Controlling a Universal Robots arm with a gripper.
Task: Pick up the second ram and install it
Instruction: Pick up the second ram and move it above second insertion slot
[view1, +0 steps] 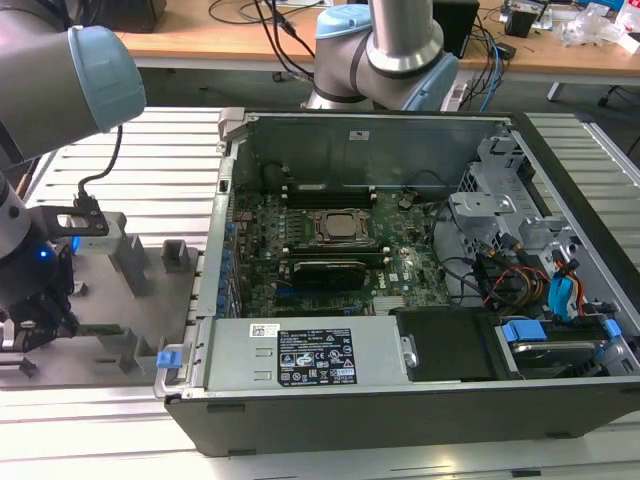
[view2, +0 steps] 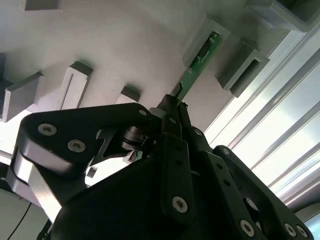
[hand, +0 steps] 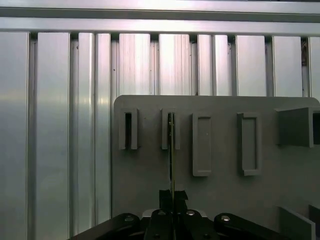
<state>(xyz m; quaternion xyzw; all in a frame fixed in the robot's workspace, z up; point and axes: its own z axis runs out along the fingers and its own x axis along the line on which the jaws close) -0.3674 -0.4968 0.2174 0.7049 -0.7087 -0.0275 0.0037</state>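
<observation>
The second ram (hand: 171, 155) stands in a slotted holder (hand: 164, 131) on the plate (hand: 225, 200), the gripper (hand: 171, 197) clamped on its end, at the exterior view's left of the computer case (view1: 400, 415)

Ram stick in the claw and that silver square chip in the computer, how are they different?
The ram stick is long, thin and green; the silver chip is square. The ram stick stands on edge in a gray holder outside the computer case, gripped by the claw; the silver chip lies flat inside it. Both are computer parts.

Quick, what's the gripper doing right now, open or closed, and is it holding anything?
Gripper: closed on the second ram, whose far end sits in a grey holder slot.
</observation>
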